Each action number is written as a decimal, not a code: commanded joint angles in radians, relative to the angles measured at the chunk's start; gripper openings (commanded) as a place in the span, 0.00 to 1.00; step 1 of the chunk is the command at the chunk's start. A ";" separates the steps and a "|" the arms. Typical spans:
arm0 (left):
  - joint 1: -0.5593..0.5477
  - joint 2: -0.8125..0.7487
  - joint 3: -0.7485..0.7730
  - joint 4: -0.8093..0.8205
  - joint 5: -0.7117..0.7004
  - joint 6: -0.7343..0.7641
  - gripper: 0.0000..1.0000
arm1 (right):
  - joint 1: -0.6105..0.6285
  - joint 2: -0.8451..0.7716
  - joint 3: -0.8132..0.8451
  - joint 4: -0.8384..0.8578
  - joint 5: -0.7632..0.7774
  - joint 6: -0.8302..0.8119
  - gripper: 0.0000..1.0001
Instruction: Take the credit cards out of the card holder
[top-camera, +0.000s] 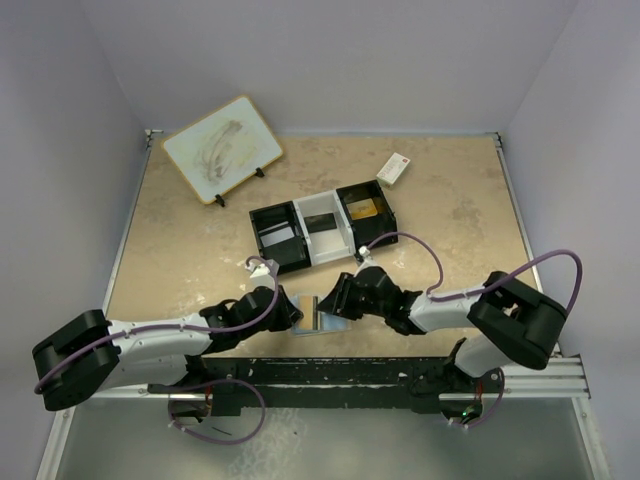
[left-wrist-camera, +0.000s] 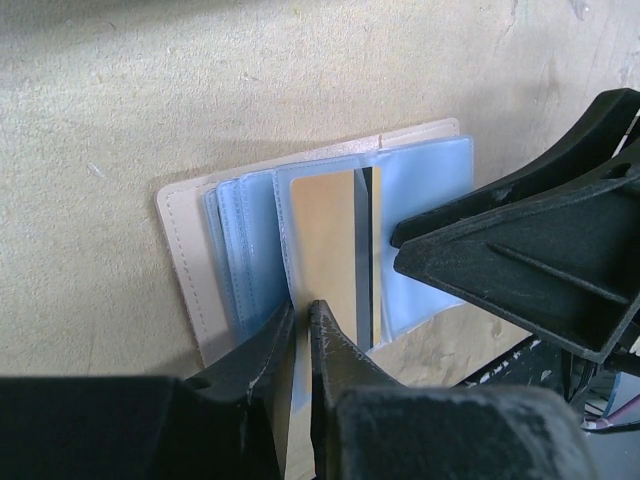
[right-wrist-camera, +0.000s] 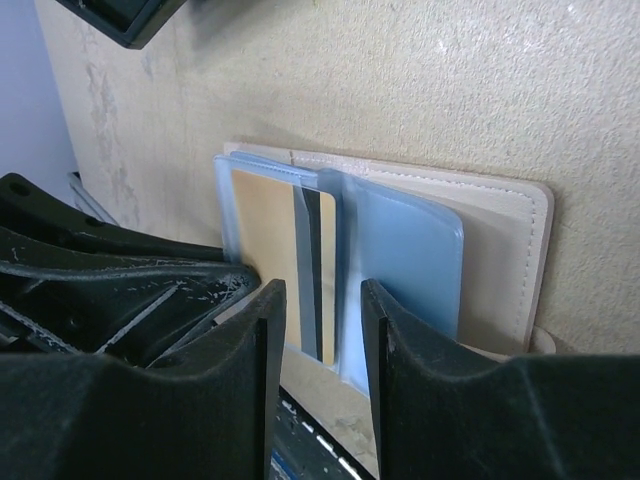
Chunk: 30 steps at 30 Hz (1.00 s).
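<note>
Both pincers crowded onto the open card holder (top-camera: 318, 312), lying near the front edge of the tabletop (top-camera: 180, 250)

The left pincer (left-wrist-camera: 303, 325) is pinched nearly closed on the edge of a pale blue sleeve carrying a gold card (left-wrist-camera: 325, 230) with a black stripe. The right pincer (right-wrist-camera: 322, 295) is about a third open, with a jaw on either side of the next sleeve, and it blocks a good chunk of the holder. Just behind sits the three-compartment tray (top-camera: 300, 240), with a gold-coloured card (top-camera: 362, 208) on the right, a dark card (top-camera: 322, 224) in the middle and something greyish on the left. Further back are a white box (top-camera: 393, 169) with a red mark and a smudged whiteboard (top-camera: 222, 148) on a stand.
</note>
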 joint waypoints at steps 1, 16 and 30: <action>-0.004 0.008 0.031 -0.007 -0.016 0.026 0.07 | -0.011 0.022 -0.014 0.072 -0.034 0.016 0.38; -0.004 0.009 0.080 -0.118 -0.033 0.055 0.20 | -0.017 0.051 -0.017 0.093 -0.043 0.023 0.33; -0.004 -0.006 0.061 -0.103 -0.018 0.074 0.13 | -0.021 0.070 -0.006 0.095 -0.056 0.010 0.31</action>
